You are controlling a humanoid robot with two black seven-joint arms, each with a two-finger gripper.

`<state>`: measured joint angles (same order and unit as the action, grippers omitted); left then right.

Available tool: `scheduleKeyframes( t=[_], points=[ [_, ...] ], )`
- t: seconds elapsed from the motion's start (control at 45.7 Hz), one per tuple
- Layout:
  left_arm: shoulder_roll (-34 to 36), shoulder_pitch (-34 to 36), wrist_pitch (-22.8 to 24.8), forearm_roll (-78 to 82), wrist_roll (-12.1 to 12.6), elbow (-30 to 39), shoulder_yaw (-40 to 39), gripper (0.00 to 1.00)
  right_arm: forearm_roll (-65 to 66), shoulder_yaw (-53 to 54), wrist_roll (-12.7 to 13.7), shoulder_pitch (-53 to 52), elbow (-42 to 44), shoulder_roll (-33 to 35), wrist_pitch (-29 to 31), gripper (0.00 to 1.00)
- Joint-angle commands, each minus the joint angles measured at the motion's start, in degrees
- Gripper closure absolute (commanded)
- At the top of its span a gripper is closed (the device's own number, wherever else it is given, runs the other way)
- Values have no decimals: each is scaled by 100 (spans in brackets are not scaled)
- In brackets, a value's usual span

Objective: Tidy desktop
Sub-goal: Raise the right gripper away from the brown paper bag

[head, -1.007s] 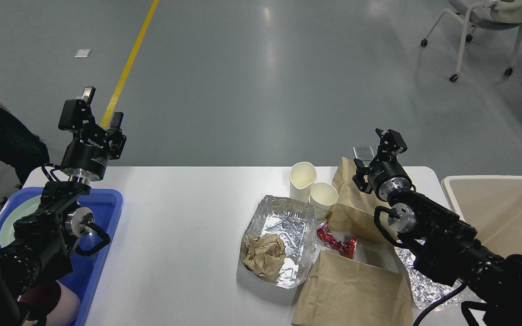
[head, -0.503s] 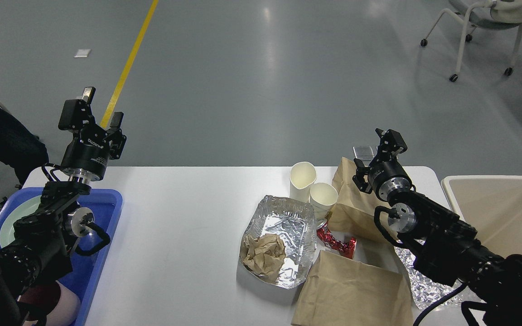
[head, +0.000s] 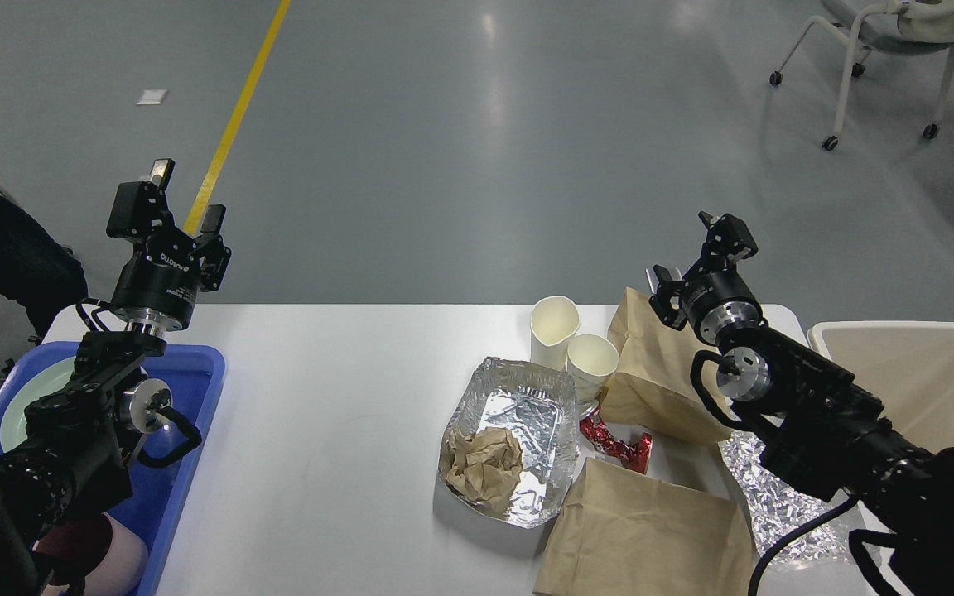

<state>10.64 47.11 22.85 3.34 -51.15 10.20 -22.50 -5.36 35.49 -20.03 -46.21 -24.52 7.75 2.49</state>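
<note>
The bench (head: 336, 397), a large white matte top with rounded corners, lies flat across the lower view, its left and middle stretch bare and its right half strewn with litter.

The robot's left arm hides much of the blue tray (head: 195, 389) and the pale green plate (head: 30, 397) in it; a pink object (head: 117, 556) at the bottom edge is too cut off to name. The right arm covers part of the crumpled foil sheet (head: 767, 505) and the desk's (head: 336, 414) right end. The lower brown paper bag (head: 643, 538) runs off the bottom edge. The beige bin (head: 899, 331) is cropped at right. The right tool's (head: 702, 255) fingers are spread wide open.
</note>
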Motion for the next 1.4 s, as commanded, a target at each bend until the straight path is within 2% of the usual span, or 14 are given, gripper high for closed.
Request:
scheduleKeyframes(
  t=[0.0,0.328,1.379],
  points=[
    [0,0,0,0,0,0,0,4,-123,107,-1,-125,9,245,-3,0],
    [0,0,0,0,0,0,0,4,-123,501,-36,-494,0,789,-12,0],
    [0,0,0,0,0,0,0,4,-114,608,-27,-222,18,1159,6,0]
  ],
)
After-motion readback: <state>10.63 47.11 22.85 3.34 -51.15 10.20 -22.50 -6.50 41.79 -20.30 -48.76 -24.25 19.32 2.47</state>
